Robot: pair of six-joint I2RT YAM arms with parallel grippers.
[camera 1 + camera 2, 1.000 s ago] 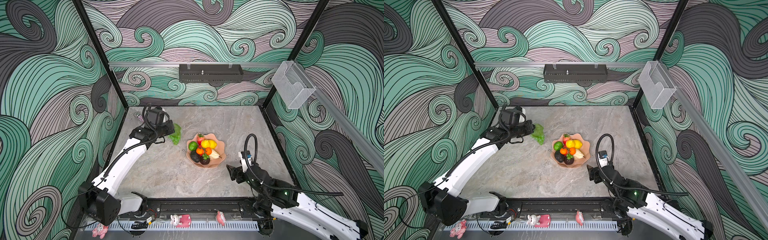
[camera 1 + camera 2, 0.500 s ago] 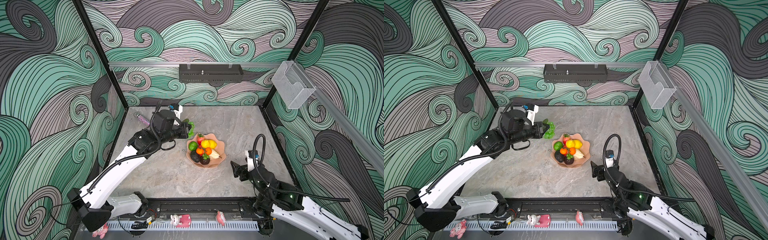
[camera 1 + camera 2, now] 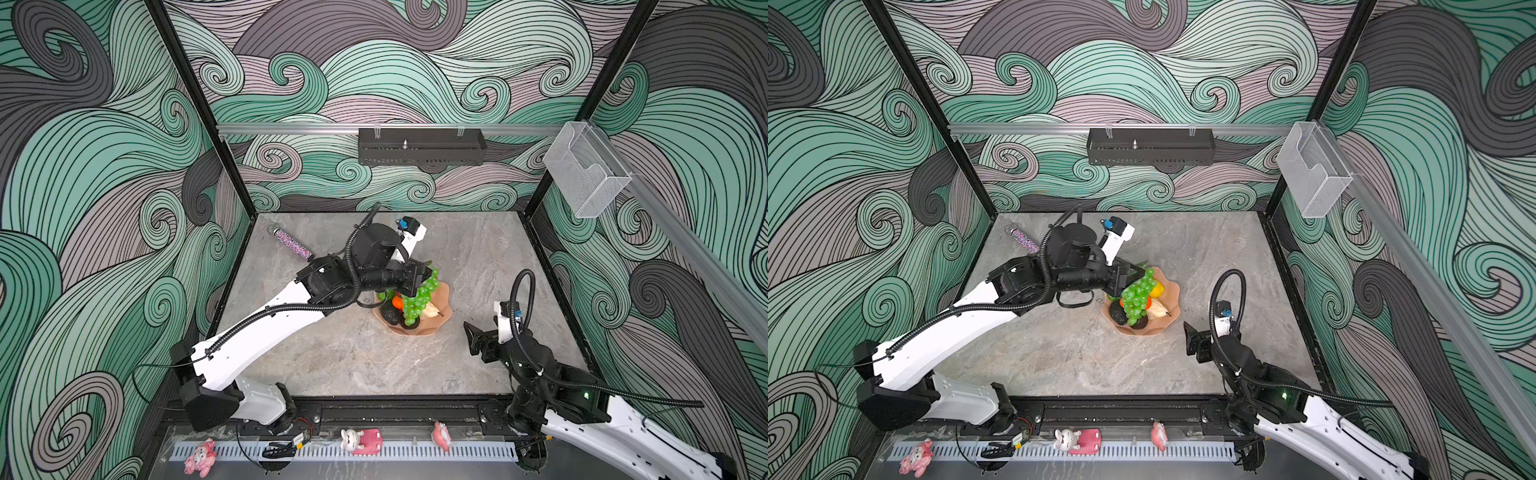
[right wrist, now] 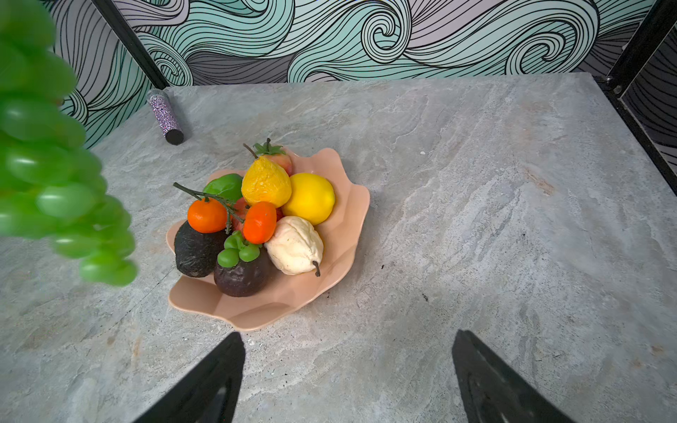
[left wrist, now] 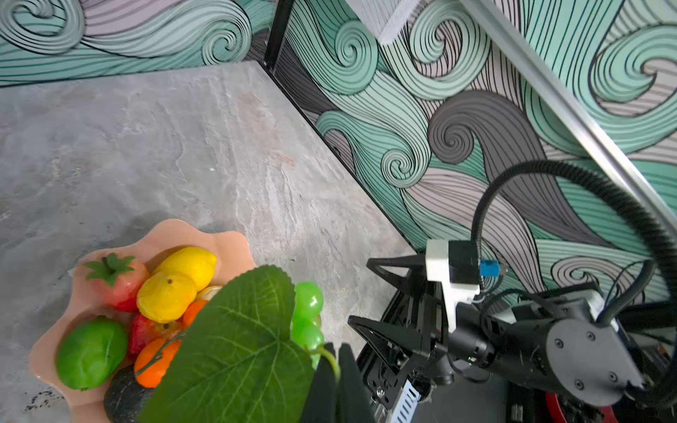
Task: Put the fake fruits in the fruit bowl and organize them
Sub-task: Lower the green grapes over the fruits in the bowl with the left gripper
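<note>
The salmon-pink fruit bowl [image 3: 440, 293] [image 3: 1173, 291] [image 4: 329, 289] sits mid-table. It holds a lemon [image 4: 311, 197], cream pear [image 4: 295, 245], mangosteen [image 4: 241, 271], avocado [image 4: 196, 252], oranges [image 4: 207, 216], lime [image 4: 225, 185] and strawberry [image 4: 274, 157]. My left gripper [image 3: 424, 272] [image 3: 1133, 274] [image 5: 335, 351] is shut on the stem of the green grape bunch [image 3: 419, 295] [image 3: 1136, 299] [image 4: 55, 183]. The bunch hangs in the air over the bowl, and its leaf [image 5: 234, 348] hides part of the fruit. My right gripper [image 3: 471, 338] [image 3: 1192, 340] [image 4: 348, 337] stands open and empty, to the right of the bowl and nearer the table's front.
A sparkly pink-purple tube [image 3: 291, 245] [image 4: 166, 117] lies at the back left of the table. A clear box [image 3: 586, 174] hangs on the right wall and a black rack [image 3: 419, 145] on the back wall. Small pink toys [image 3: 361, 440] sit along the front rail.
My left arm has carried the grape bunch from the back left of the table to above the bowl. My right arm has barely moved, its jaws a little wider.
</note>
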